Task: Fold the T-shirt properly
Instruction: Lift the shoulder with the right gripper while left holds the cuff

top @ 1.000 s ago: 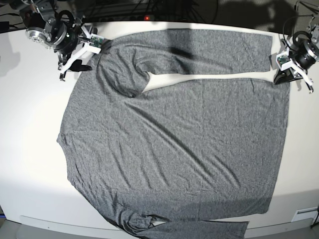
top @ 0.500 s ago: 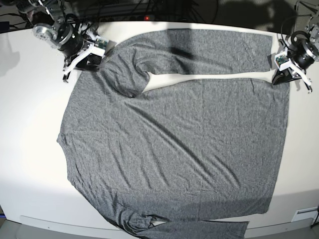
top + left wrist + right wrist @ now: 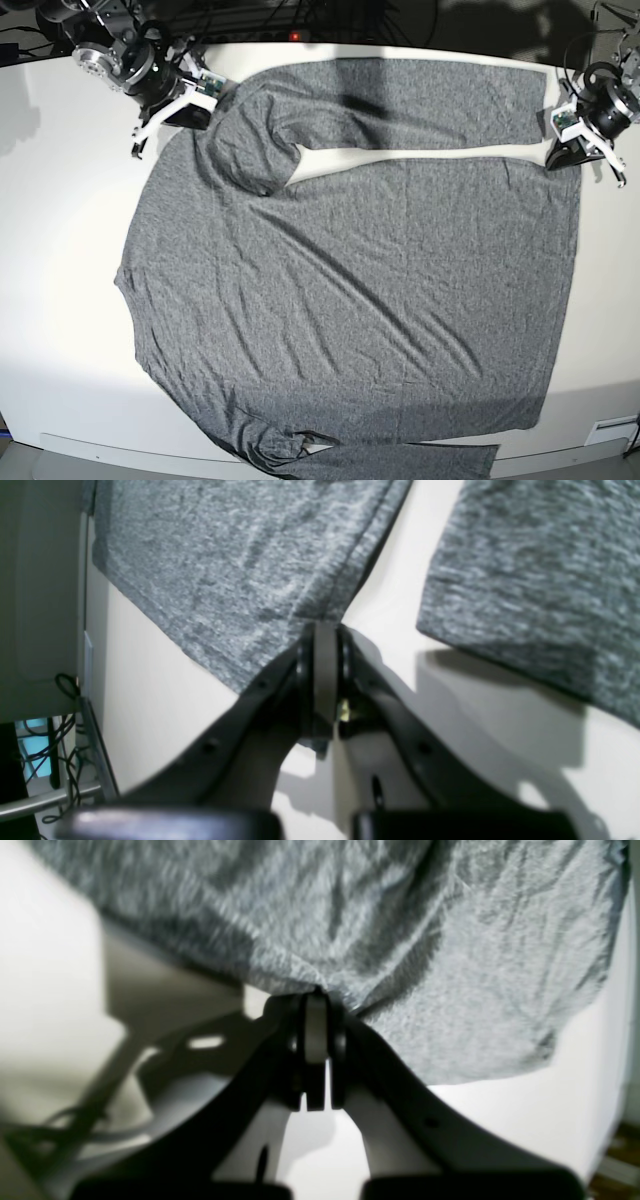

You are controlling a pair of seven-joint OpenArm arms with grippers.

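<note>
Grey T-shirt (image 3: pixel 350 290) spread flat on white table (image 3: pixel 60 250), one sleeve stretched along far edge. Left pincer (image 3: pixel 320 630) clamped tight on shirt's hem corner. Right pincer (image 3: pixel 316 992) clamped tight on shoulder edge, fabric bunching just ahead of its tips.

T-shirt (image 3: pixel 350 290): heathered charcoal-grey knit, long-sleeved, plain, no print. Lies spread flat across the white table (image 3: pixel 60 250), covering most of it, with soft diagonal wrinkles over the body. One sleeve is folded along the far edge, running left to right, a narrow strip of bare table between it and the body. Second sleeve lies bunched at the near edge, partly hanging over. Two far corners are pinched up slightly.
</note>
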